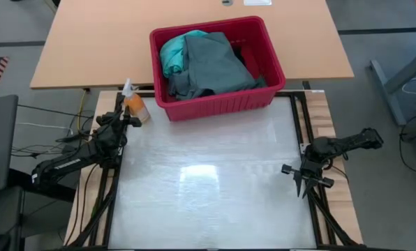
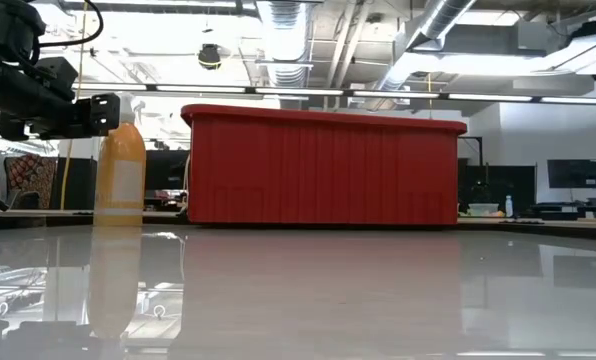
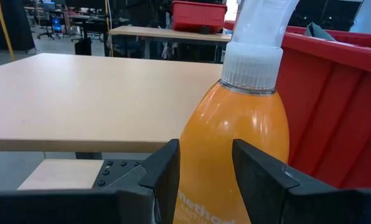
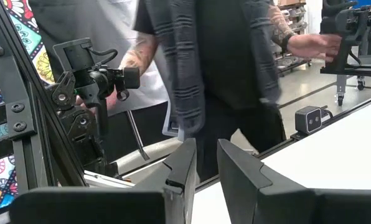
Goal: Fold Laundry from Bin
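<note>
While laundry (image 1: 209,63) fills bin (image 1: 222,106), fingers (image 3: 164,171) apart

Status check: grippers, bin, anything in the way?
Left gripper open, empty, fingers facing the orange spray bottle. Right gripper parked at table's right edge, open, empty. Laundry all in bin. Bottle stands beside bin.

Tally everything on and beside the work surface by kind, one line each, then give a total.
Garments visible in the bin: 3, grey-green garment, turquoise garment, red garment
Bins: 1, red bin
Spray bottles: 1, orange spray bottle
Grippers: 2, left gripper, right gripper
Total: 7
</note>
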Available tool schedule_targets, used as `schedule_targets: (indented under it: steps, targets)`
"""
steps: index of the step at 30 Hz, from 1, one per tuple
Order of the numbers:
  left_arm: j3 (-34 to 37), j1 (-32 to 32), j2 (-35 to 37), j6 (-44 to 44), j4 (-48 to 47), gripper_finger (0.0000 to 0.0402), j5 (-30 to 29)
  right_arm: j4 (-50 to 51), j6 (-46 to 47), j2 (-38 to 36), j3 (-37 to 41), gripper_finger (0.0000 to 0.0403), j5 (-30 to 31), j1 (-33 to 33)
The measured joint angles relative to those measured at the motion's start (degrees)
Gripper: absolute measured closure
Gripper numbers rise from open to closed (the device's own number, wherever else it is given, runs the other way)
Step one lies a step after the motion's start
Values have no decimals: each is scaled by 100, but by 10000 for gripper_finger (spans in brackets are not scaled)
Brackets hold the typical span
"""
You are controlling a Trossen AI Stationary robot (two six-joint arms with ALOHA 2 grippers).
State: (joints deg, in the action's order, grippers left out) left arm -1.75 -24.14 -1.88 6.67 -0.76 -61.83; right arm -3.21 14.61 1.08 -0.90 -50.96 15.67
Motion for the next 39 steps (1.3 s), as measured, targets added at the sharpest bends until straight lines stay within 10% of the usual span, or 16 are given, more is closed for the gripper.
schedule_targets:
  steps: [6,11,17,28,39]
  targets:
    - [-1,-2,-1,126,10,263,29,-58,-1187,0,1,307,138,-109]
    - [3,34,1,2555,231,263,1435,-467,-2792,-2,6,307,1167,-353]
    - [5,-9,1,4019,309,263,1444,-692,-2924,8,6,307,1551,-888]
    - [5,-7,-77,3283,590,263,4395,-601,-2890,25,6,307,1874,-1360]
    - [-657,219,-755,1858,1166,263,5135,-2108,-2312,51,3,307,5107,-1631]
